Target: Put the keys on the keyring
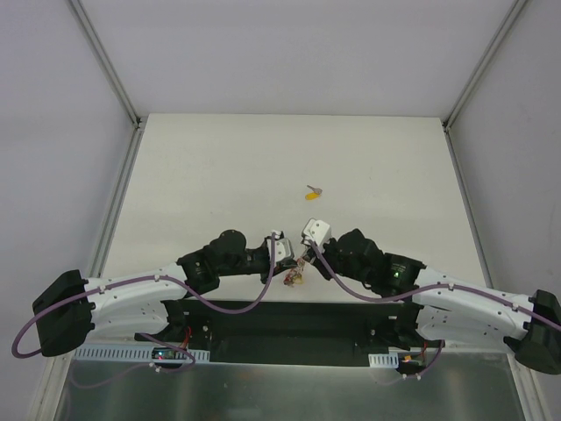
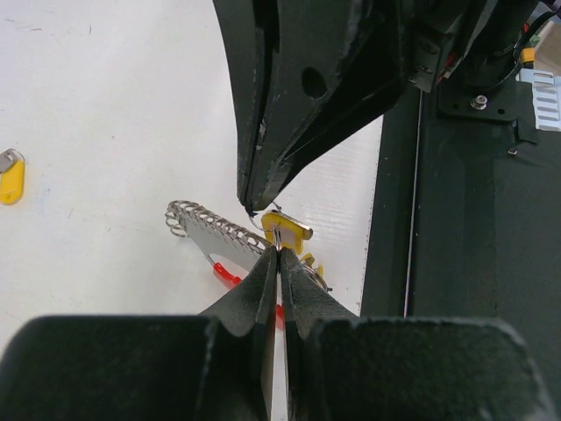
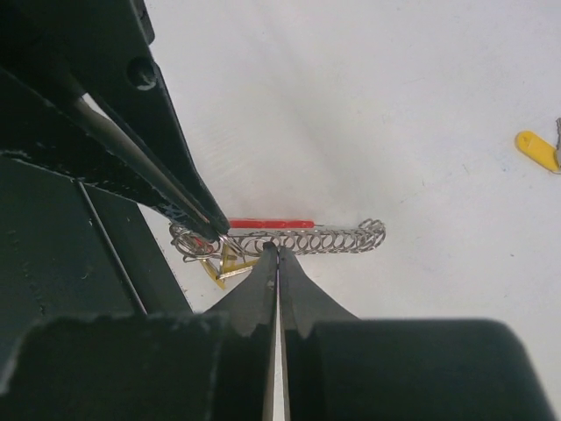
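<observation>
top external view: the white tabletop (image 1: 219,158) takes up the middle of the frame, and the left gripper (image 1: 287,266) and right gripper (image 1: 304,260) meet tip to tip close to the middle of its near edge. the keyring (image 1: 294,279) lies right under those tips, by that near edge. left wrist view: the left gripper is closed, its tips pinched on a yellow-headed key (image 2: 287,230) that sits in the bunch. the right gripper is closed too, its tips just beside, at the small metal ring (image 3: 193,247); whether it pinches the ring cannot be told. the grey chain strap (image 2: 210,226) runs flat on the tabletop away from both tips, with the red loop (image 2: 225,275) alongside it. a loose key (image 1: 313,190) lies well apart, toward the tabletop's centre, beyond the grippers.
</observation>
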